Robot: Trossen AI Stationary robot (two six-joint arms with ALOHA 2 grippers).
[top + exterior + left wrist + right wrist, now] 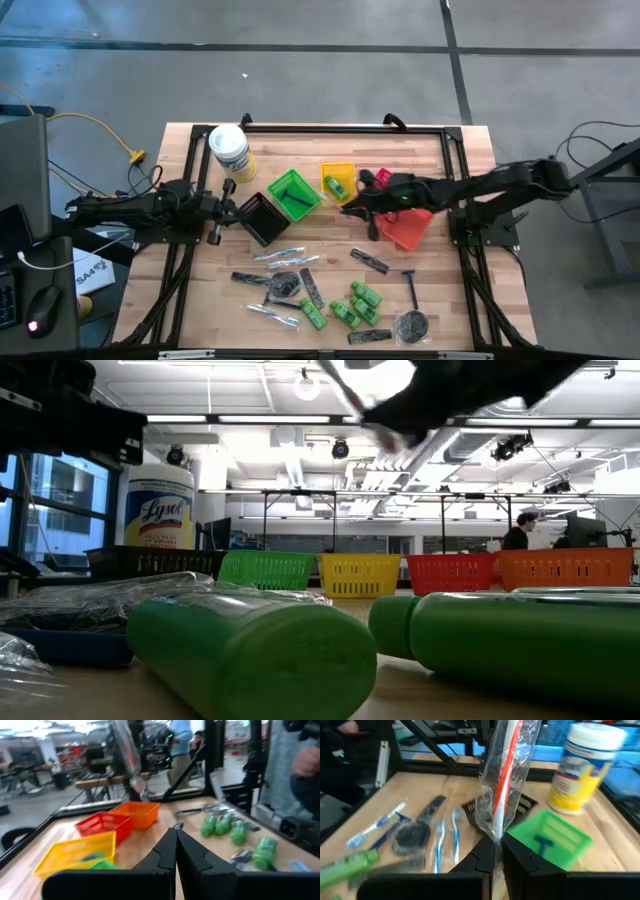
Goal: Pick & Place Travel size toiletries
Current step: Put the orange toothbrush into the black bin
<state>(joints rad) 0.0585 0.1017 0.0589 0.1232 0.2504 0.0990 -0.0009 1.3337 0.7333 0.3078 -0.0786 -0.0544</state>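
Right tool (495,847) pinching clear-wrapped stick (505,775)

R hand (496,851) pinching clear-wrapped red stick (504,780), above green basket (551,839).

The white tub (158,510) reads "Lysol" on its yellow label.

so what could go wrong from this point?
1. The right gripper pinches only the bottom edge of the clear-wrapped stick; the loose wrapper could slip out mid-carry.
2. It hangs between the green basket and the yellow basket, so a release may miss or land in the wrong one.
3. The left gripper, shut, sits close to the black basket and could nudge it.
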